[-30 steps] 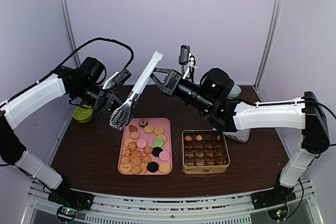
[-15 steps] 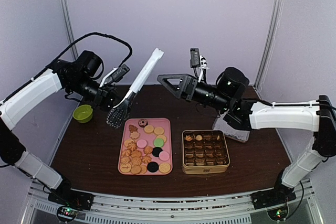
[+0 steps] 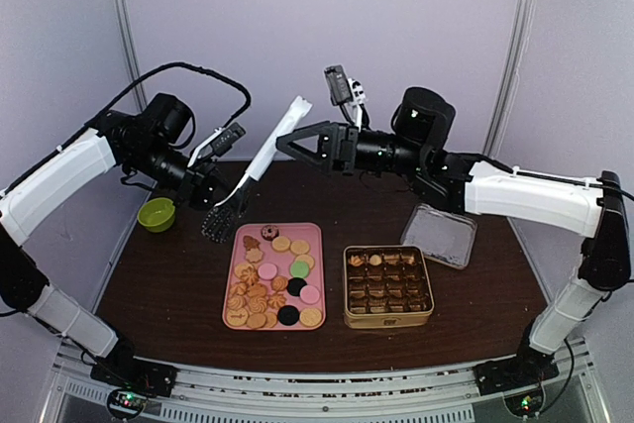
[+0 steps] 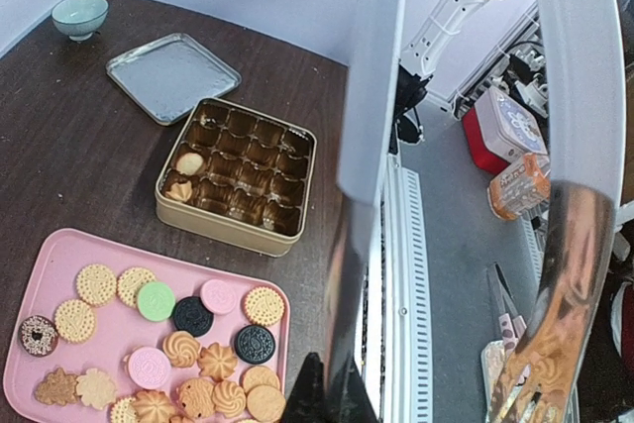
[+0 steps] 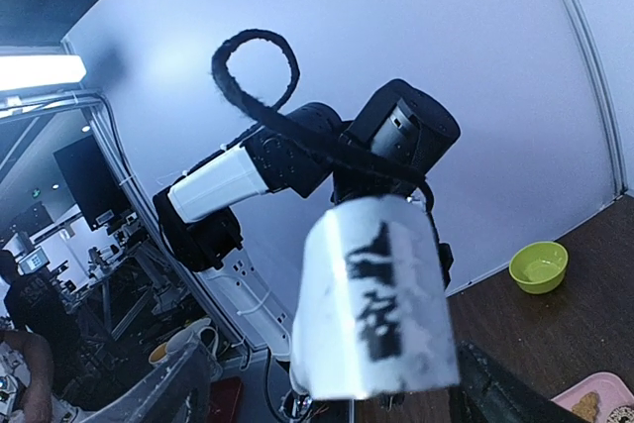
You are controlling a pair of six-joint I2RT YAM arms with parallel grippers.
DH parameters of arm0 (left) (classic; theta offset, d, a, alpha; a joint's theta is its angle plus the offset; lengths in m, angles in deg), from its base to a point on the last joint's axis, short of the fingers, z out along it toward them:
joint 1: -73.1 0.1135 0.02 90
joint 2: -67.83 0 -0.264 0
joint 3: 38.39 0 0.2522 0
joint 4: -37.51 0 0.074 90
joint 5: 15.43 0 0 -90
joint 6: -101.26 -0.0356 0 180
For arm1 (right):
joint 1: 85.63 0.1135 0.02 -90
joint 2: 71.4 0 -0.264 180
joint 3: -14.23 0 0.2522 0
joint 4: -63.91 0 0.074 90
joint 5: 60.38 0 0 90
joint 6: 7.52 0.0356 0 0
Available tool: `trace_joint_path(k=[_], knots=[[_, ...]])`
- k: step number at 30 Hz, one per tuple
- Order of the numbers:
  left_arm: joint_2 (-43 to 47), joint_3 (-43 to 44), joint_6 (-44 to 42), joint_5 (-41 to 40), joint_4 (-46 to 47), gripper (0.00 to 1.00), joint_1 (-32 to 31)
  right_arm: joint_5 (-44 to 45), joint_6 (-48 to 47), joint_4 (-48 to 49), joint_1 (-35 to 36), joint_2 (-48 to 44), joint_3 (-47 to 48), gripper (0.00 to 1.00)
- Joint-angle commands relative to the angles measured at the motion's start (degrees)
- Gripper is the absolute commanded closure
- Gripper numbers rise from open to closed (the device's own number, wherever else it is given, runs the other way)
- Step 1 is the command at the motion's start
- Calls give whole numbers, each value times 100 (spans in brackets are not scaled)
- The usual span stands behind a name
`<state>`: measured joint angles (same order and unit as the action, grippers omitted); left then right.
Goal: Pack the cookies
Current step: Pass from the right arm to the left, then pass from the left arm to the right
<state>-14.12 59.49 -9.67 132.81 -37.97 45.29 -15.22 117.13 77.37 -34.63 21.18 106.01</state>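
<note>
The cookies (image 3: 270, 282) lie on a pink tray (image 3: 312, 235) mid-table: tan rounds and flower shapes, plus pink, black and green discs (image 4: 188, 344). My left gripper (image 3: 220, 190) is shut on the metal tongs (image 3: 267, 151), low on their arms, with the toothed head hanging over the tray's far left corner. From the left wrist, the tongs (image 4: 371, 146) rise from my left gripper (image 4: 342, 388). My right gripper (image 3: 289, 146) stands open beside the tongs' upper end. The right wrist view shows that end (image 5: 371, 314) between the spread fingers of my right gripper (image 5: 337, 388), untouched.
A gold tin (image 3: 387, 286) with brown cells stands right of the tray, with a few cookies in its left cells (image 4: 183, 175). Its lid (image 3: 441, 235) lies behind it. A green bowl (image 3: 157, 214) sits at the far left and a pale bowl (image 4: 79, 15) at the back.
My left gripper has shut on the tongs. My right gripper has let go of them, opened wide, drawn back and returned beside their upper end. The tongs' head has shifted slightly left.
</note>
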Motion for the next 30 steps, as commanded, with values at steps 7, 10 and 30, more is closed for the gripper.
trace_joint_path(k=[7,10,30], knots=[[1,-1,-275,-77,-96,100,-33,-346,236,32,50,598,489,17],[-138,96,-385,-94,-263,100,-31,-174,8,-185,132,602,522,17],[-335,354,-724,-372,-719,100,-36,-327,6,-125,239,736,372,34]])
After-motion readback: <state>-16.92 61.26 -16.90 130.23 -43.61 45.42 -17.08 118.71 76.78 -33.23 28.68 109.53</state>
